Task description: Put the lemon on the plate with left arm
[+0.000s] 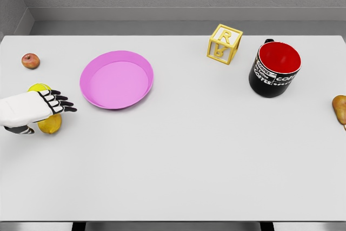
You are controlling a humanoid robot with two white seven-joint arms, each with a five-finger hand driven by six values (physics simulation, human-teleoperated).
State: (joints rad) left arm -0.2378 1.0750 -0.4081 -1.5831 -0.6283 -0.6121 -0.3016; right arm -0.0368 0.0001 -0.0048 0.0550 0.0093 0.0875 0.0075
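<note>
At the table's left edge, the left hand point(33, 107) lies over the lemon point(50, 124), fingers extended flat and not visibly closed around it. Yellow fruit shows above and below the hand. To its right, the pink plate point(141, 87) sits bare, so lifting and placing remain.

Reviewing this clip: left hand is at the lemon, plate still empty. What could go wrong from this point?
1. The left hand lies over the lemon with fingers extended, not visibly closed around it; the round fruit may roll away or slip out on lifting.
2. The pink plate has a raised rim; a low carry could clip or push it.
3. The small apple sits nearby and could be knocked.
</note>
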